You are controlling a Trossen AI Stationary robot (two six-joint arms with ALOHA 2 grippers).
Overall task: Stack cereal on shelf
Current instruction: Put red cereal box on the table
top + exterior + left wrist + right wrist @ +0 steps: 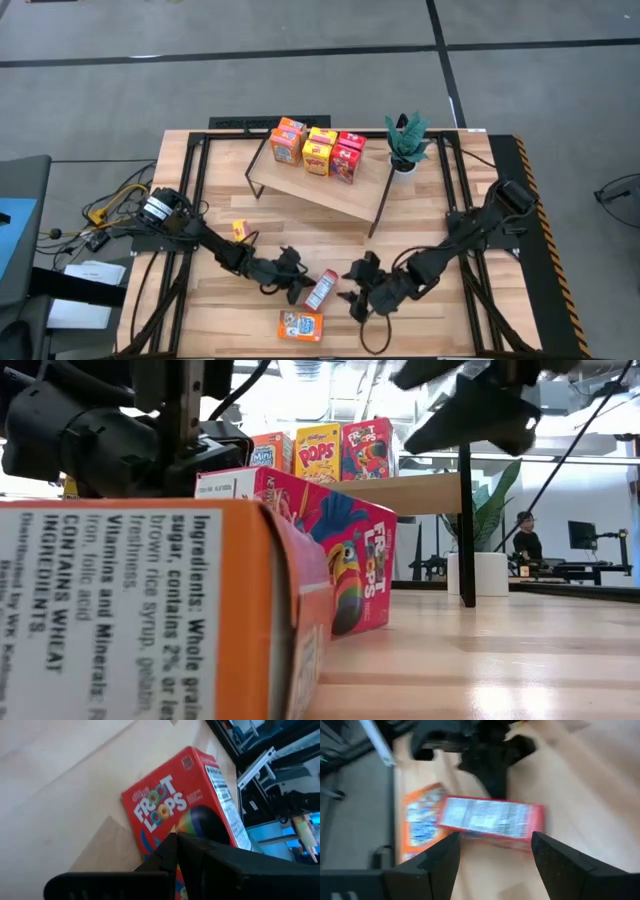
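The red Froot Loops box (321, 289) lies on the bench (440, 210) between the two grippers, its nutrition panel up. Left fingers (172, 852) are clenched together against its front; right fingers (555, 862) stand spread apart, holding nothing, just beside it. An orange box (300, 324) lies flat nearby, a small yellow one (239, 230) farther off. Three boxes stand on the shelf (310, 185).

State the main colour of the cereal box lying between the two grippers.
Red, a Froot Loops box; the left wrist view shows it best.
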